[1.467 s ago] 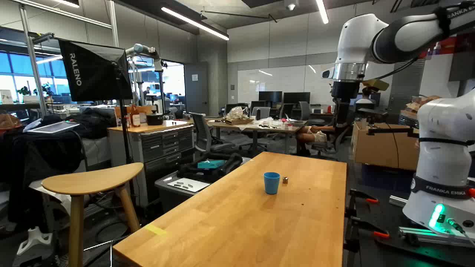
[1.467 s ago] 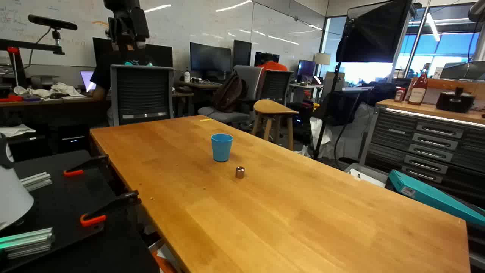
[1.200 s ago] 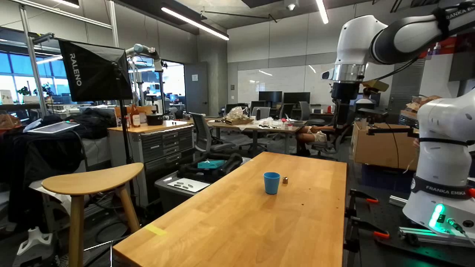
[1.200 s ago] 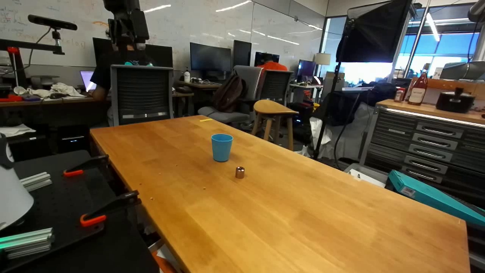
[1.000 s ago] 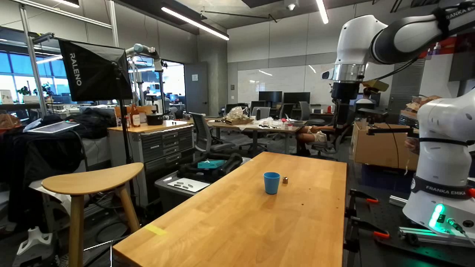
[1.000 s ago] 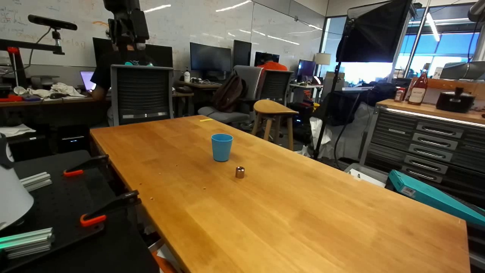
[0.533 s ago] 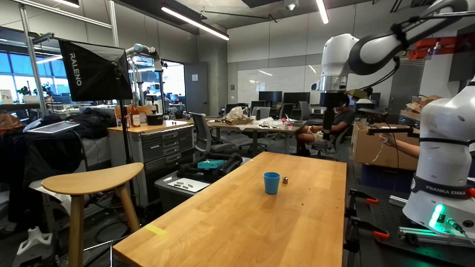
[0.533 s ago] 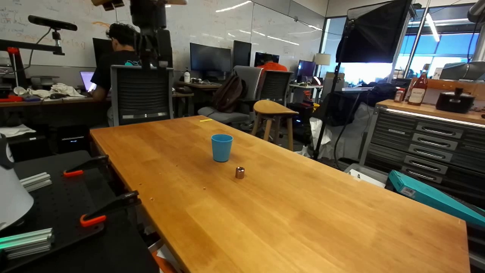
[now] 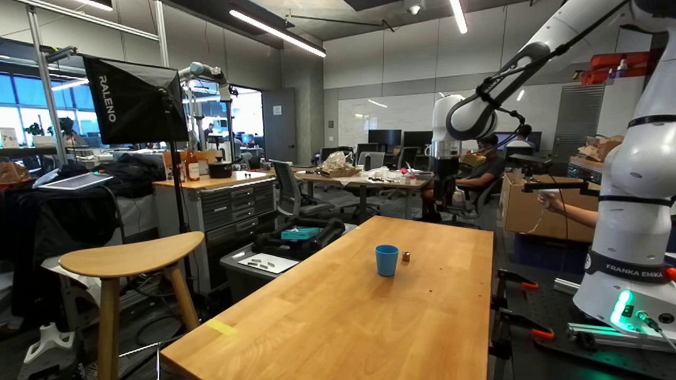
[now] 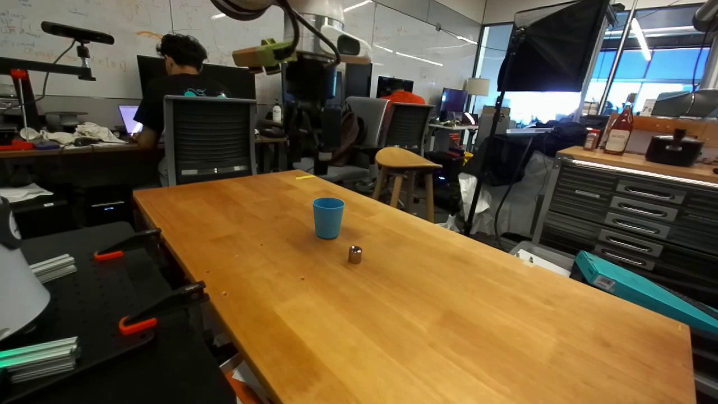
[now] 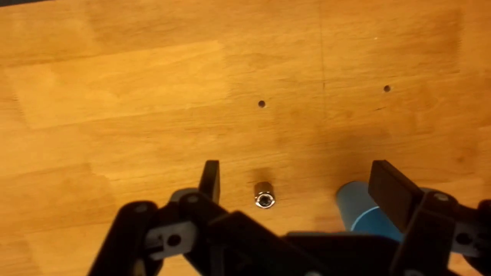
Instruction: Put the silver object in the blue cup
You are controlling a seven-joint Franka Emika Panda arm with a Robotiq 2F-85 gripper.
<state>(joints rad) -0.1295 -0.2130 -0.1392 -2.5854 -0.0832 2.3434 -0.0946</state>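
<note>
The silver object (image 11: 264,194) is a small metal cylinder with a hole in its top. It stands upright on the wooden table in both exterior views (image 9: 406,256) (image 10: 355,255). The blue cup (image 10: 328,219) stands upright close beside it, apart from it (image 9: 387,261). In the wrist view the blue cup (image 11: 351,203) is partly hidden behind the right finger (image 11: 393,191). My gripper (image 11: 293,180) is open and empty, high above the table. In the wrist view the silver object appears between the fingers, nearer the left one. The gripper also shows in an exterior view (image 9: 449,198).
The long light-wood table (image 9: 338,316) has a few small holes. Black clamps with orange ends (image 10: 137,326) sit along its edge on the robot's side. A stool (image 9: 132,256) and a softbox lamp stand beyond the table. A person sits in the background.
My arm has swung out over the table and come down, moving left in one view and right in the other. The silver object and blue cup have not moved.
</note>
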